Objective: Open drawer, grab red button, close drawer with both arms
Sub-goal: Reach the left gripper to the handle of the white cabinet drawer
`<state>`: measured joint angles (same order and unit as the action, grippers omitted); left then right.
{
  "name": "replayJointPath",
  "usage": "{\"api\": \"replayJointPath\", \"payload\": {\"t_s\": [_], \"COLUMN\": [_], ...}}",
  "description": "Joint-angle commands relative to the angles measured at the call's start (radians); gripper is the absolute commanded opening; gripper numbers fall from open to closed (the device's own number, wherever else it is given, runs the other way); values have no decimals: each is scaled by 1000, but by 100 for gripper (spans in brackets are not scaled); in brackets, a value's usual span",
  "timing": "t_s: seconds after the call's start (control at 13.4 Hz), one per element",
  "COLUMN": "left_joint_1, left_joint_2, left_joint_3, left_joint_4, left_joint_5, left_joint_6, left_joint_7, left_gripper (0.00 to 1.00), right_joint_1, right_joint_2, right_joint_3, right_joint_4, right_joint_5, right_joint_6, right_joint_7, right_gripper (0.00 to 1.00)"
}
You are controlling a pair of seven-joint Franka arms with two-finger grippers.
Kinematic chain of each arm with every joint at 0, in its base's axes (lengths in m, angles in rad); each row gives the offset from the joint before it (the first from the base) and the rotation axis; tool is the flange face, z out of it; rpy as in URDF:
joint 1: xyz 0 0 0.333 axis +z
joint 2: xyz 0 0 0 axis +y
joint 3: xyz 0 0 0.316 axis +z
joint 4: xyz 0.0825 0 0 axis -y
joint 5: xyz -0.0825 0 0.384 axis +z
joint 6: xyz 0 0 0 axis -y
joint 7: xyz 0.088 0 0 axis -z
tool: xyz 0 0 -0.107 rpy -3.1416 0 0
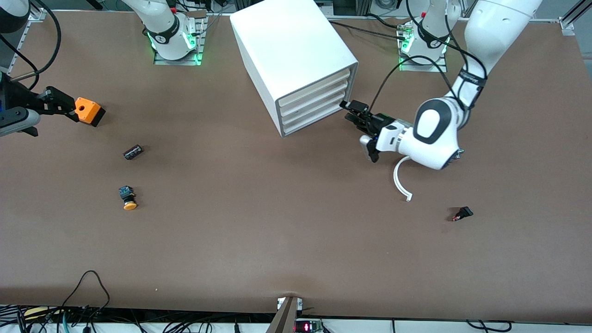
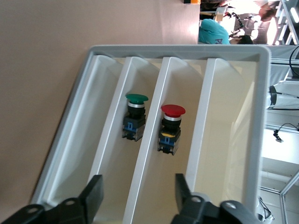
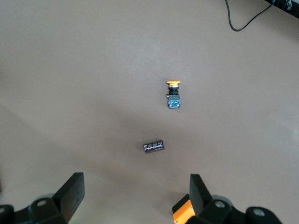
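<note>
Small black part (image 1: 463,213): lies on the counter (image 1: 296,249) nearest the camera, unused.
Left pincer (image 1: 348,111): at the drawer (image 1: 314,104) front, fingers apart before the open compartments, probably to reach in for a button.
Button (image 2: 171,128): red cap, lying inside the drawer.
Right pincer (image 3: 135,196): waits, fingers apart, beside orange cube (image 1: 89,111).

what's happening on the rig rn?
Left end effector is at the front of the white cabinet, fingers apart before the open compartments. Its wrist view shows a red button and a green button in neighbouring compartments. Right end effector waits, open, beside the orange cube.
</note>
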<state>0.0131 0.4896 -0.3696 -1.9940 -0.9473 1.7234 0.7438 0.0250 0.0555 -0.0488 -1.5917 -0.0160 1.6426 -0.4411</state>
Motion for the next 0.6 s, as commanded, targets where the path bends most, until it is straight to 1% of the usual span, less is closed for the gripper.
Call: {"api": "replayJointPath", "payload": {"t_s": [0.0, 0.07, 0.22, 0.52], "left_joint_1": [7, 5, -4, -10], "left_joint_2": [85, 108, 116, 167], "left_joint_3": [-46, -48, -54, -81], "left_joint_4": [1, 1, -2, -6], "left_joint_5": [-31, -37, -63, -137], "left_joint_6": [31, 35, 22, -4], "left_joint_7": [78, 107, 115, 106], "left_gripper": [58, 56, 52, 49], "right_joint_1": [1, 3, 1, 1], "right_joint_2": [1, 0, 1, 1], "right_joint_3": [9, 7, 7, 7], "right_joint_4": [13, 13, 13, 13], "right_joint_5": [-13, -13, -13, -15], "right_joint_6": [-7, -6, -4, -9], "right_joint_7": [-2, -2, -2, -2], "right_gripper": [100, 100, 100, 100]}}
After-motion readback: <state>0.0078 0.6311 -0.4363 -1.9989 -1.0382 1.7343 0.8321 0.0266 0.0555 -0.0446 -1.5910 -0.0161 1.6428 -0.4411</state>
